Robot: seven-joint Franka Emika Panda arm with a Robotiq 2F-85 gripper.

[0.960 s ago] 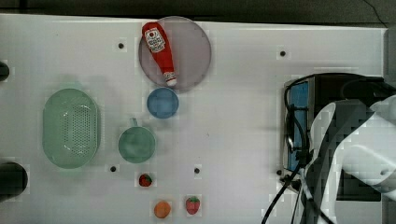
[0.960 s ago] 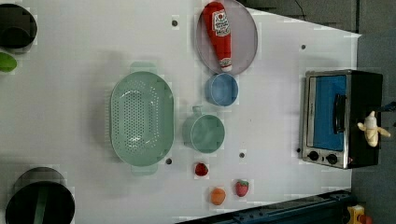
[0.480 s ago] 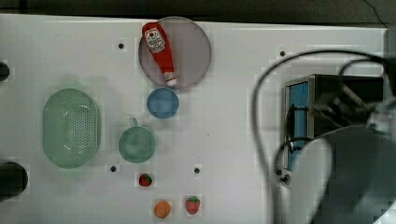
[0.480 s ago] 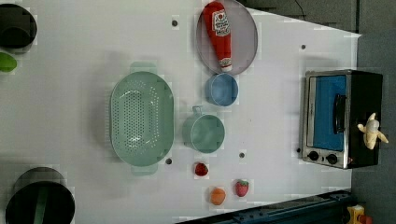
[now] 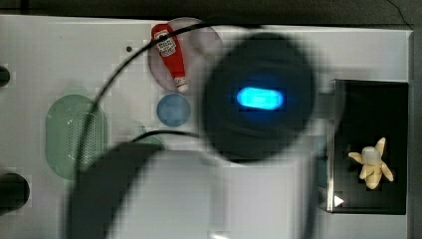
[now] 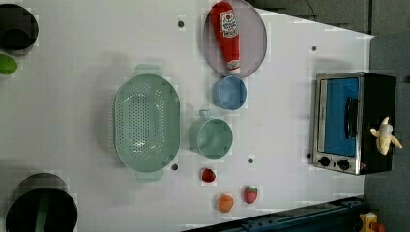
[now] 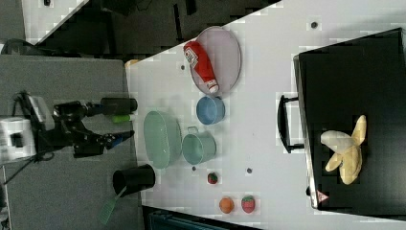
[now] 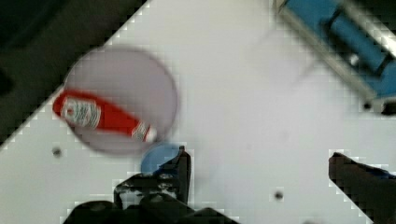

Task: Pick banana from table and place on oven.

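Observation:
The pale yellow banana (image 5: 372, 164) lies on the oven's black top (image 5: 370, 109), free of any grip; it also shows in the left view (image 6: 385, 136) and the right view (image 7: 344, 151). The oven (image 6: 338, 121) stands at the left view's right end of the white table (image 6: 72, 72). In the wrist view my gripper (image 8: 258, 161) is open, its two black fingers (image 8: 180, 170) far apart with bare table between them, above the table between the plate and the oven's blue door (image 8: 345, 37). My arm (image 5: 259, 99) looms blurred across the middle of the top view.
A red ketchup bottle (image 6: 227, 34) lies on a grey plate (image 6: 254, 43). Near it are a blue bowl (image 6: 229, 93), a green cup (image 6: 211, 137) and a green colander (image 6: 146, 123). Two strawberries (image 6: 250, 195) and an orange (image 6: 225, 203) sit by the table edge. Black cups (image 6: 41, 208) stand at the left view's left.
My arm has swung off the oven toward the top view's left and now covers the middle of the top view. The banana stays where it lay on the oven.

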